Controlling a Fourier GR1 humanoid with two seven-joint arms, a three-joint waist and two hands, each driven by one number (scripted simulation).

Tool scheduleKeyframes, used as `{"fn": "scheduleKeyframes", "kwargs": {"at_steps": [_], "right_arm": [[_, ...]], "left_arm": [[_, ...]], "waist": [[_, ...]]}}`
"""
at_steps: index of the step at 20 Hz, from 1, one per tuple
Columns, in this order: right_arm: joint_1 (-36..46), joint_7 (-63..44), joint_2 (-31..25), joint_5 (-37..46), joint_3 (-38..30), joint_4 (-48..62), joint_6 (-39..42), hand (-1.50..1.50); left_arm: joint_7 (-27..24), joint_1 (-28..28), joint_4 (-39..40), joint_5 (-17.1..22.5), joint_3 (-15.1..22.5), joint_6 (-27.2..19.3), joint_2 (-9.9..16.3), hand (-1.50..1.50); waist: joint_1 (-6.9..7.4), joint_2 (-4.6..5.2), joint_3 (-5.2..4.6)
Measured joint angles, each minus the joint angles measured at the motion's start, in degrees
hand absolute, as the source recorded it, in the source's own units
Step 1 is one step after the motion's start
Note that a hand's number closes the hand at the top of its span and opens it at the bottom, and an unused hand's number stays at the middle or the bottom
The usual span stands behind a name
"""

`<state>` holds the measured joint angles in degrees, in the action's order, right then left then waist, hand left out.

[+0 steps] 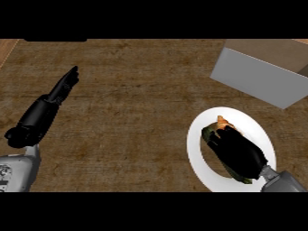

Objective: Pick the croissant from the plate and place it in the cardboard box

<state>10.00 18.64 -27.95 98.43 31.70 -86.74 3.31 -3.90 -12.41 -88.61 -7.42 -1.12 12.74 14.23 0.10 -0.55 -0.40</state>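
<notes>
Right hand low in view, over white plate, fingers curled down onto croissant; only orange-brown tip of croissant shows past fingertips, rest hidden under hand. Croissant on plate, not lifted clear as far as can be seen. Plate on brown counter. Cardboard box at upper right, open top, apart from plate. Left hand at left, fingers straight, pointing up-view, holding nothing, well apart from plate.
</notes>
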Motion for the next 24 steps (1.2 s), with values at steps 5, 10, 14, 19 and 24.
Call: {"fn": "scheduleKeyframes", "kwargs": {"at_steps": [5,10,14,19,24], "right_arm": [[2.28,1.75,8.26,-6.43,-1.77,1.97,2.64,1.50],[6.41,0.72,20.69,-18.52,-7.48,5.67,8.26,1.50],[12.58,-0.80,25.18,-24.49,-10.57,5.46,9.85,1.50],[16.53,-3.24,26.81,-27.57,-13.45,-1.85,13.54,1.50],[19.94,-10.67,27.54,-32.91,-21.37,-7.69,15.12,1.50]], "left_arm": [[-0.83,0.27,-0.01,-0.26,0.21,0.55,-0.02,0.00],[-0.65,-0.32,0.10,-0.32,0.42,0.77,-0.12,0.00],[-0.51,-0.56,0.51,-0.97,0.72,0.30,-0.72,0.00],[-0.21,0.30,-0.20,-0.16,-0.88,1.07,0.14,0.00],[1.08,0.50,-0.94,-0.11,-0.95,1.08,-0.10,0.00]], "waist": [[0.66,0.33,0.02],[1.48,0.89,0.21],[0.92,0.75,0.34],[0.22,0.50,0.37],[-0.15,0.39,0.39]]}}
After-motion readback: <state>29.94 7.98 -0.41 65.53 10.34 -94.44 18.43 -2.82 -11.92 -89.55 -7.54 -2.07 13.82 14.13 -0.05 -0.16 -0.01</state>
